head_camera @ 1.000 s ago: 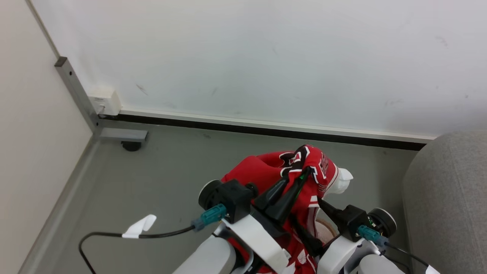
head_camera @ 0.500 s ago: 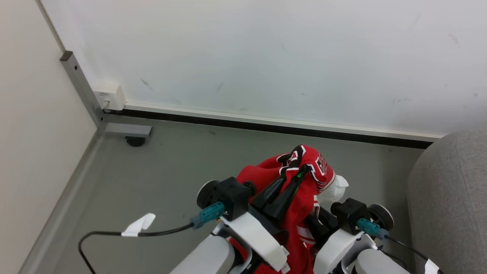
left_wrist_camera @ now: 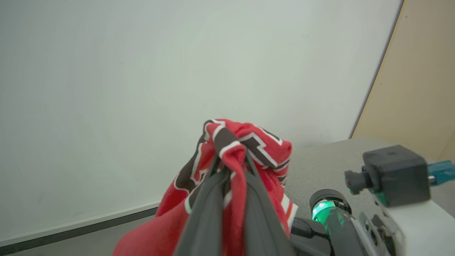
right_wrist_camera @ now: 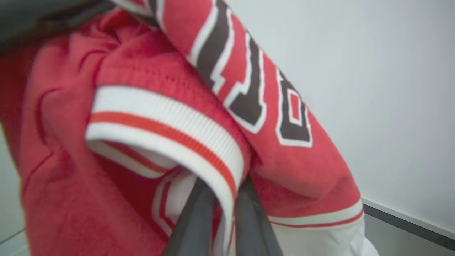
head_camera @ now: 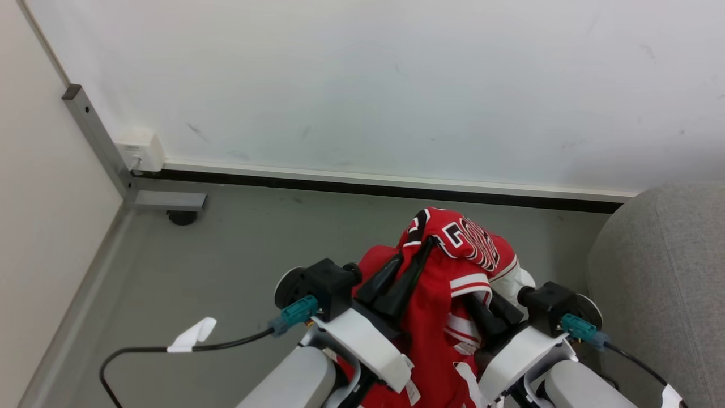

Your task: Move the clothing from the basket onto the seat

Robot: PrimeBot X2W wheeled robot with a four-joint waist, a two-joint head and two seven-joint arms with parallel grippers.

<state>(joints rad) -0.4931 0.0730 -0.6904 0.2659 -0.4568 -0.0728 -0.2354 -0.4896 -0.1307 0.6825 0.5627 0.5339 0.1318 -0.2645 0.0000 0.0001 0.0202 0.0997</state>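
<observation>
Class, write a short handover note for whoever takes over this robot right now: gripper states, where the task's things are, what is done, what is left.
Left gripper: shut on the bright red, white-trimmed basketball-style clothing.
Right gripper: shut on a striped hem of the same clothing.
Clothing: bunched and held up between both arms, above the grey floor.
Large light grey fabric seat: at the robot's right; the clothing is not on it.
Done: clothing picked up.
Left: carry it right, lay it on the seat, open both grippers.
</observation>
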